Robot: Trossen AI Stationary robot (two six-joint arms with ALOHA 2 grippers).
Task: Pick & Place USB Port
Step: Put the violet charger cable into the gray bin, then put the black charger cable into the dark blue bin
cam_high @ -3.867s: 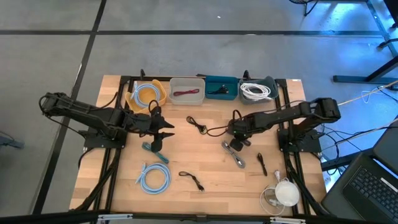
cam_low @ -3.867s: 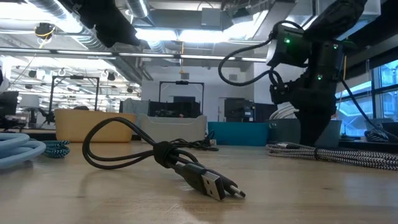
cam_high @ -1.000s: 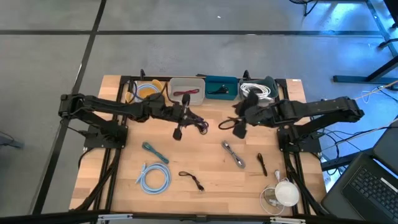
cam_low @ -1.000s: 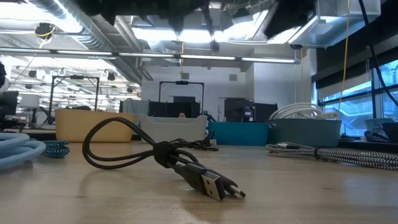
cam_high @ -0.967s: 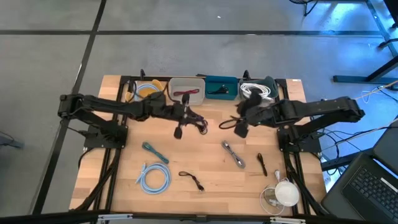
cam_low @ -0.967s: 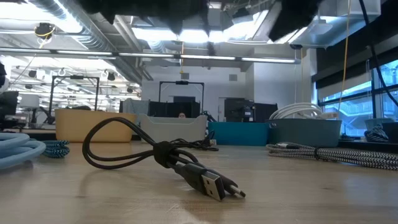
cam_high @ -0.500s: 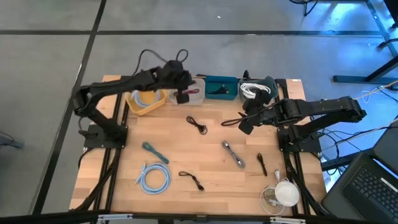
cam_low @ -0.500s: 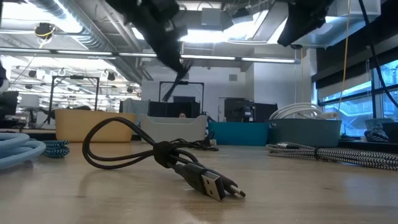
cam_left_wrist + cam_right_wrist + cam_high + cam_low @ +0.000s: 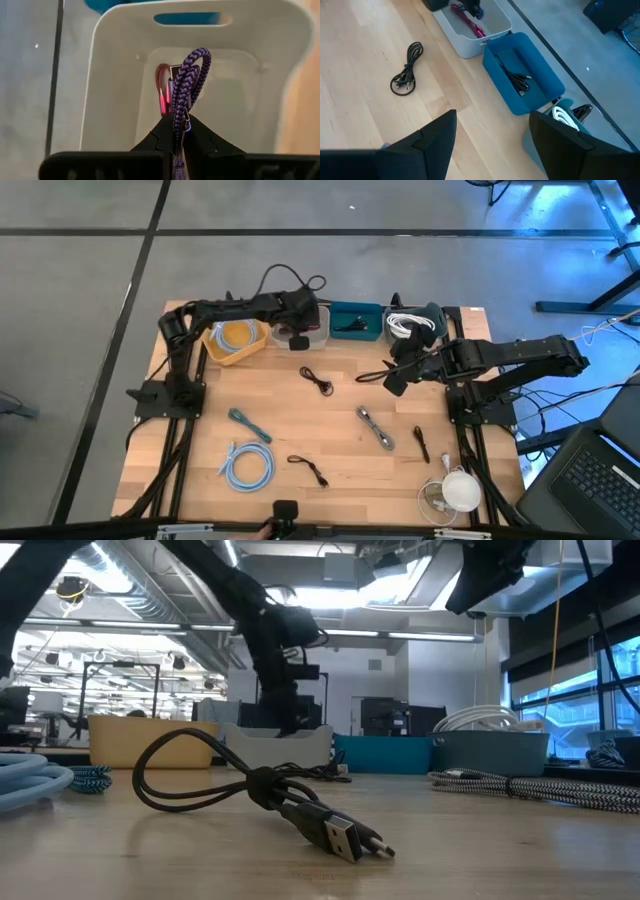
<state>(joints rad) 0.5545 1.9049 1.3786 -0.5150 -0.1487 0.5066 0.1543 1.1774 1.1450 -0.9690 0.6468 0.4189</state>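
I am holding the left tool clenched on the purple braided cable, hanging lengthwise directly above the white bin; the right tool, released, is waiting farther off.

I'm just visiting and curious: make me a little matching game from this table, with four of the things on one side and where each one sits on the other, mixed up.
Things:
1. purple braided cable
2. white cable
3. light blue cable
4. red cable

Places:
A. coiled on the bare table
B. lying in the white bin
C. pinched in the left claw
D. in the grey bin at the row's right end

Pairs: 1-C, 2-D, 3-A, 4-B
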